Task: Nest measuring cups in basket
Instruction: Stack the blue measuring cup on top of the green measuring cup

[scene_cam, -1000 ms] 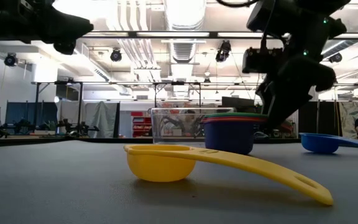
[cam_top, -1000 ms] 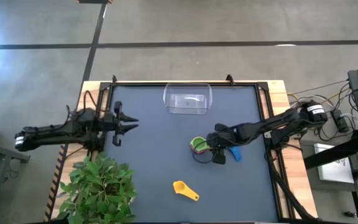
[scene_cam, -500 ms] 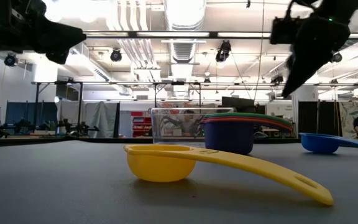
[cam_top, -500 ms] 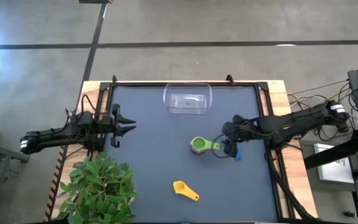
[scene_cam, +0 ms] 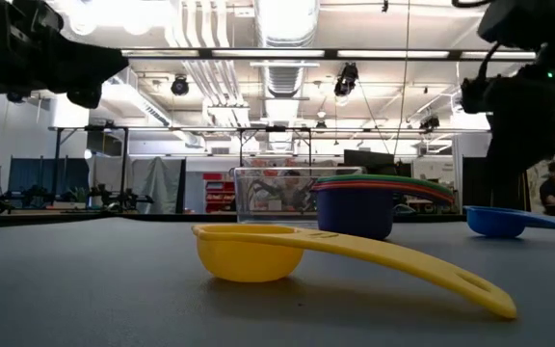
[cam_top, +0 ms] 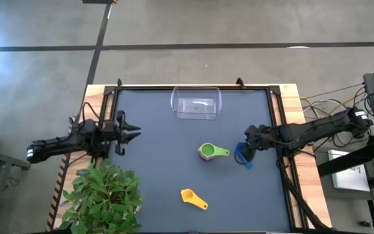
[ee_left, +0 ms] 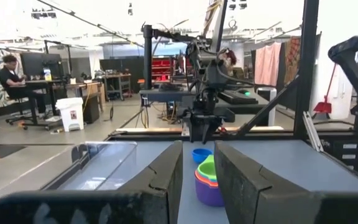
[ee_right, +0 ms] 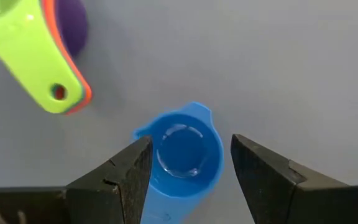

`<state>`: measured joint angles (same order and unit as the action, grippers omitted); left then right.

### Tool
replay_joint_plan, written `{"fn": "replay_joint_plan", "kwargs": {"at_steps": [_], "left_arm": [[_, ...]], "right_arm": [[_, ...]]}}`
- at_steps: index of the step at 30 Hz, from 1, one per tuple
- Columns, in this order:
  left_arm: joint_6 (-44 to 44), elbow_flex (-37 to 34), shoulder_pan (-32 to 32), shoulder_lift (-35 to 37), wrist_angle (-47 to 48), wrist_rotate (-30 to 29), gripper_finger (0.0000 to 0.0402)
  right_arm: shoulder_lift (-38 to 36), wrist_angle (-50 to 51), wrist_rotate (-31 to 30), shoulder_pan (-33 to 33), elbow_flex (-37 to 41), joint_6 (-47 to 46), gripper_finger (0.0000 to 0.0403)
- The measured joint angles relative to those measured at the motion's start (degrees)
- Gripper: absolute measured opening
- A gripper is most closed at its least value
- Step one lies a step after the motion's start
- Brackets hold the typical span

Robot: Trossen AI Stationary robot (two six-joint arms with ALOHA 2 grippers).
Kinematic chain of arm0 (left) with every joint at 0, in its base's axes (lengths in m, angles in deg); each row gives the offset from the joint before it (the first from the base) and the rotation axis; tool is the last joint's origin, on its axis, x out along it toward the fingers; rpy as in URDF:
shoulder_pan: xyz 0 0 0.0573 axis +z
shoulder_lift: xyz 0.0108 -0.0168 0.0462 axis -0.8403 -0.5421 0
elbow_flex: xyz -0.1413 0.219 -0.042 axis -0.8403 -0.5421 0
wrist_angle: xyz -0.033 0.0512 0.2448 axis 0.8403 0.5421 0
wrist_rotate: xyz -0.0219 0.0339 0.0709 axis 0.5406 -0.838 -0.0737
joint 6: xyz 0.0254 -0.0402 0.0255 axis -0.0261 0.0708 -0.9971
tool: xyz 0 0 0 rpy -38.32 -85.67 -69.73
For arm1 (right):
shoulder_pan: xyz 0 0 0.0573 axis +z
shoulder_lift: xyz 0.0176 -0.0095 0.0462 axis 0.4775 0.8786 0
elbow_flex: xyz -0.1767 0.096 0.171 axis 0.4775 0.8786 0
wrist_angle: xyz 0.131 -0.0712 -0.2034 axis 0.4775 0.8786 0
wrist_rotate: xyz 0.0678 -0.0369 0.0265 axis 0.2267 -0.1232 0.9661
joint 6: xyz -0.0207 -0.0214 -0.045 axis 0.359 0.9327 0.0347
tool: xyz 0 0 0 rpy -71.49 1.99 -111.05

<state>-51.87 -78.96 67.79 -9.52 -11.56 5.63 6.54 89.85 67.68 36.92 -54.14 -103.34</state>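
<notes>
Hovering over the blue cup (ee_right: 182, 152) on the dark desk (cam_top: 161, 162) — right gripper (ee_right: 188, 165), jaws apart. Left gripper (cam_top: 132, 130) at the desk's edge, jaws mostly shut. Behind — workshop benches, ceiling lights.

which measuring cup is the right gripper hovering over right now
The blue cup, lying alone on the mat between the open fingers of the right gripper. The nested stack and the yellow cup lie farther off.

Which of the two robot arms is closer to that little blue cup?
The right. Its gripper hangs open directly over the blue cup, fingers straddling it. The left gripper waits far across the table, near the plant.
</notes>
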Motion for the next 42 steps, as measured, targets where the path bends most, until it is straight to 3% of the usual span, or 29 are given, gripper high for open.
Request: {"fn": "replay_joint_plan", "kwargs": {"at_steps": [10,16,20,25,30,34,42], "left_arm": [[-0.36,-1.54,0.00,0.38,-0.15,0.40,0.0075],[-0.14,-1.54,-0.02,0.34,-0.20,1.87,0.0075],[0.30,-1.56,-0.02,0.38,-1.69,4.34,0.0075],[0.42,-1.56,-0.04,0.38,-2.97,4.94,0.0075],[2.56,-1.56,-0.04,0.32,-3.62,4.96,0.0075],[3.68,-1.58,-0.07,0.27,-3.54,5.01,0.0075],[3.02,-1.58,-0.07,0.10,-3.50,4.98,0.0075]], "right_arm": [[3.11,-0.36,-0.42,-0.02,1.17,-5.07,0.0205],[6.41,-0.36,-0.50,-0.02,1.89,-7.58,0.0183],[9.11,-2.10,-0.48,-0.02,2.94,-8.16,0.0139],[11.40,-4.75,-0.52,-0.02,3.10,-7.47,0.0035],[10.86,-4.81,-1.25,-0.02,1.21,-6.18,0.0011],[9.78,-4.77,-2.02,-0.02,-3.41,-3.03,0.0009],[12.11,-7.83,-3.61,-0.04,-15.74,13.36,0.0009]]}}
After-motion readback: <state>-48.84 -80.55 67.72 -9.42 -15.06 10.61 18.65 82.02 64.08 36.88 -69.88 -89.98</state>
